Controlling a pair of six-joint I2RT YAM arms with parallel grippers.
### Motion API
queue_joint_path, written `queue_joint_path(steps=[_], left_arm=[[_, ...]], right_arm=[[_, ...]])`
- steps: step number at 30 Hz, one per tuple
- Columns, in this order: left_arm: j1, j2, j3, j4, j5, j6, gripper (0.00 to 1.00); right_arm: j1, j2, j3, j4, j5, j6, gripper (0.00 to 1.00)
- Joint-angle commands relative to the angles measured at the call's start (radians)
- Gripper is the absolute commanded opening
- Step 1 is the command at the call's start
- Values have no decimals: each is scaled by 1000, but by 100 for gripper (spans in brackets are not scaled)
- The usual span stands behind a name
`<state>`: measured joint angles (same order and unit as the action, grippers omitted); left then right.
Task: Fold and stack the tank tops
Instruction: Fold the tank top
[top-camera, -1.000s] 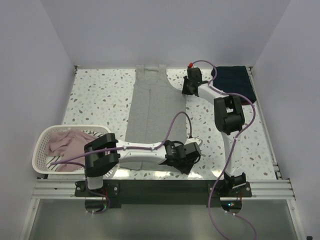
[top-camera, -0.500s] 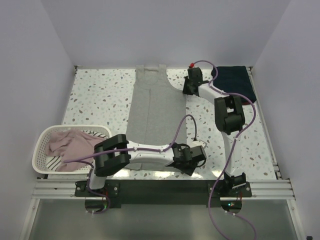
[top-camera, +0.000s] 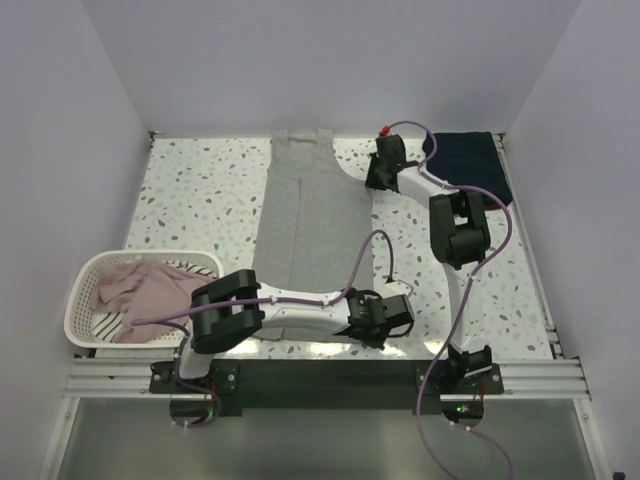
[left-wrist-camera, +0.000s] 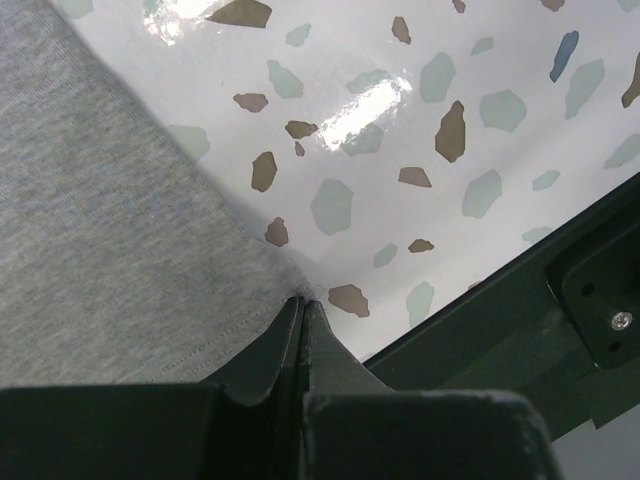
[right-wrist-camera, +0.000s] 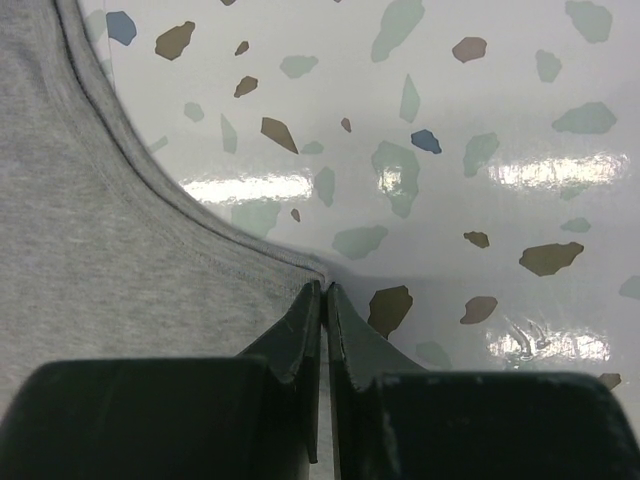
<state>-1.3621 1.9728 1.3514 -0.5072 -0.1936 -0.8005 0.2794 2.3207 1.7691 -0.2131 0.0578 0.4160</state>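
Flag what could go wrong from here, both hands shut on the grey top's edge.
1. The left hand and right hand each bite only the very edge of the plain grey cloth tank top; either pinch may slip on lifting.
2. The left arm lies across the top's near hem; folding leftward could drag cloth against it.
3. The folded dark navy garment sits close to the right hand; a wide swing could nudge it.

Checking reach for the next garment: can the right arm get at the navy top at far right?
Likely yes, once it lets go: the right end effector is shut on the edge of the grey tank top. The navy top lies close beside that arm, nothing visible between them.
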Motion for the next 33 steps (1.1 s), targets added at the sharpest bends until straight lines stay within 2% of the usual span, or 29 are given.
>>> queue_joint_path(steps=[1,14,20,33], left_arm=[[-18,-23,40,12,-24,7,0],[-43,-152,-17,114,51,34,0],[-34,-259,-116,144,8,0,0],[50,-465,-391,196,13,-120,0]], right_arm=[[-11,-14,3,-89,14,27,0],[-89,-86,-39,-144,83,60,0],[-88,-104,-42,-131,63,75,0],[-77,-118,1,-117,10,142,0]])
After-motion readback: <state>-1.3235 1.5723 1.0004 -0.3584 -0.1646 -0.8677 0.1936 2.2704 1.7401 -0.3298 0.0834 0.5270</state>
